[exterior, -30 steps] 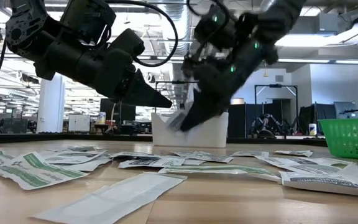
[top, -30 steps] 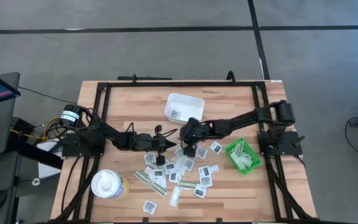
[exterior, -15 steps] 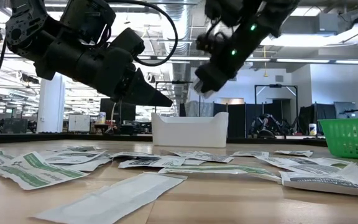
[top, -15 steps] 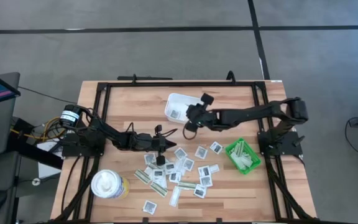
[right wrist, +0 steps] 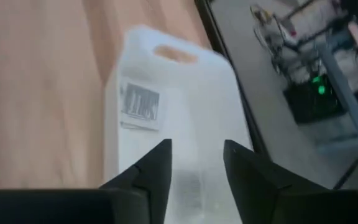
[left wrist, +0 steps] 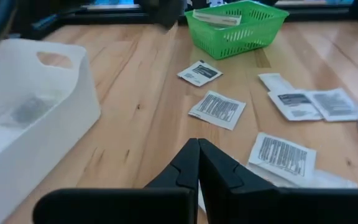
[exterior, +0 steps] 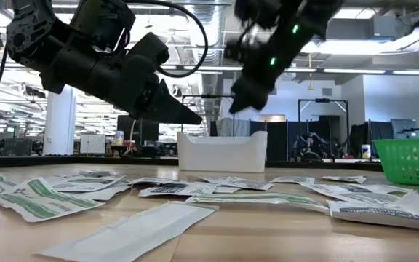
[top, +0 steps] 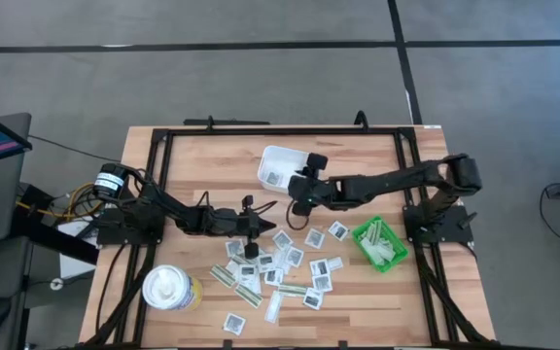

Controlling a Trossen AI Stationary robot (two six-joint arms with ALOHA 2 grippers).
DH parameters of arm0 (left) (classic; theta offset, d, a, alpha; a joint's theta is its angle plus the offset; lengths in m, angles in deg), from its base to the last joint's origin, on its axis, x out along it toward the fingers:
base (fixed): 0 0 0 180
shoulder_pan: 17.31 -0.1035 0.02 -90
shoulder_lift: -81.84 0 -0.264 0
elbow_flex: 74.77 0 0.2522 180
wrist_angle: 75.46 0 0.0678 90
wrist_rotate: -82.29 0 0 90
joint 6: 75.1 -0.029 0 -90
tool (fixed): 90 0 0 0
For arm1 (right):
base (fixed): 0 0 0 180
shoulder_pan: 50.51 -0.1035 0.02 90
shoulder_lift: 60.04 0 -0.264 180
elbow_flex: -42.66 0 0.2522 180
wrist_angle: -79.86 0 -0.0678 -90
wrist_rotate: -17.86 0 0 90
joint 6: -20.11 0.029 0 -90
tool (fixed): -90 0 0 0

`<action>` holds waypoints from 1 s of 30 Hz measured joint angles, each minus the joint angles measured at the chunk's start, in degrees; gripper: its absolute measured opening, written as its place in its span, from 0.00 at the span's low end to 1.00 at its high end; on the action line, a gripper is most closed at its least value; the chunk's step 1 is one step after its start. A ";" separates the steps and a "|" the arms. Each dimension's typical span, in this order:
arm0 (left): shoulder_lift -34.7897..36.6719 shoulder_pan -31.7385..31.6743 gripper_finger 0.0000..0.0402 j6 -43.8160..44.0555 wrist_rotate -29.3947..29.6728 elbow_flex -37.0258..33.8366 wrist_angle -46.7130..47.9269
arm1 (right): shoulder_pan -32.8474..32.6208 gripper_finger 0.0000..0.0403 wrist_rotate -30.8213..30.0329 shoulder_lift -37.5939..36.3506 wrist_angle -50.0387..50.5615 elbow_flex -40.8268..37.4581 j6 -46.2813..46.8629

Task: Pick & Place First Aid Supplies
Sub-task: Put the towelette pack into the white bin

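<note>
First aid supplies (top: 285, 261) are lying scattered flat across your wooden table (top: 202, 160), two already sitting in the white plastic tray (top: 285, 166). Your right gripper (right wrist: 194, 168) is hovering over that tray, fingers parted and empty (left gripper (left wrist: 198, 163) is pinched closed).

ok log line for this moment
right tool: open over white tray | left tool: shut, above packets | tray: packet inside

- A wooden table (top: 192, 156) framed in black rails is seen.
- Scattered first aid supplies (top: 278, 261), a white tray (top: 278, 158), a green bin (top: 365, 241) and a white-lidded tub (top: 168, 288) are carried on it.
</note>
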 joint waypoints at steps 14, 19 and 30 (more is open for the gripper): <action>9.86 7.59 0.08 12.05 14.51 2.01 27.65 | -11.94 0.35 6.46 -15.12 21.88 1.22 12.26; 15.34 8.34 0.17 20.44 16.81 1.91 36.36 | -12.97 0.30 12.43 -22.83 19.19 -6.51 14.11; 21.20 8.26 0.28 43.14 19.86 1.84 67.04 | -9.04 0.29 17.58 -30.31 11.44 -17.26 14.20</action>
